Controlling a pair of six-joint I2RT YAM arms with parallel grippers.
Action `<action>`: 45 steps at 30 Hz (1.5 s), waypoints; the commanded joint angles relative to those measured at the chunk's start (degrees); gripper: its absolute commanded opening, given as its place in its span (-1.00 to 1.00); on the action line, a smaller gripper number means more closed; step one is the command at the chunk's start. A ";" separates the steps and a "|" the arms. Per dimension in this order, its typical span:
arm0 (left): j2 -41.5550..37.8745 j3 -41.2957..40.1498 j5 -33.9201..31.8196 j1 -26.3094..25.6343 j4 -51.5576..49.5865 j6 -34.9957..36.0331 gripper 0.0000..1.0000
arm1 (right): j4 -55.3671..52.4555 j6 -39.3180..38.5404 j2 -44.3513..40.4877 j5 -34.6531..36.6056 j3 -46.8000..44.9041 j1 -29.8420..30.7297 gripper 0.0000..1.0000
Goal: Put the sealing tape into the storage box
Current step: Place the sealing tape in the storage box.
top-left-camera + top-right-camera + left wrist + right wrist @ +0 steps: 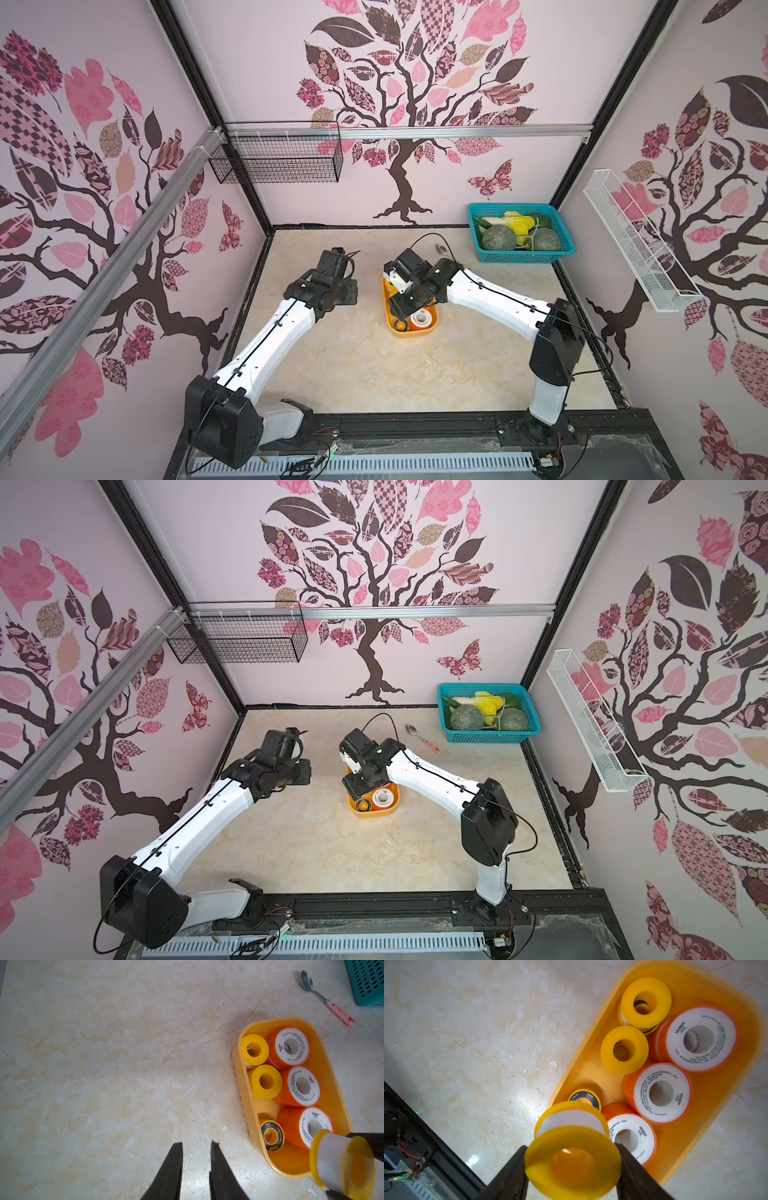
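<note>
Right gripper clamps a yellow roll across its flange rims, jaws wide, over one end of the box, which holds more than six other rolls. The roll is probably light, rigid and slick, best held by the rims. Left gripper hangs empty beside the box, jaws slightly parted.

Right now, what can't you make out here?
Storage box: far half hidden by the right arm in both top views.
Left tool, right tool: hidden under their wrists in both top views.
Held yellow roll: blurred, cut by the edge, left wrist view.
Black roll: partly behind the held roll, print too small, right wrist view.
Beneath the boxed yellow rolls: hidden by them, right wrist view.
</note>
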 commanded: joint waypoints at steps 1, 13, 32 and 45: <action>-1.38 0.38 -1.03 0.13 0.67 0.23 -0.45 | -1.92 -0.55 2.84 0.57 2.40 -0.21 0.30; -1.40 0.35 -1.48 0.08 0.54 0.50 -0.45 | -1.40 0.34 8.39 2.47 3.28 -0.16 0.30; -1.07 0.49 -1.45 0.07 0.38 0.58 -0.45 | -2.65 0.26 11.98 3.63 5.03 -0.08 0.33; -0.96 0.61 -1.28 0.14 0.19 0.67 -0.45 | -4.65 -1.32 12.65 6.18 7.43 1.26 0.36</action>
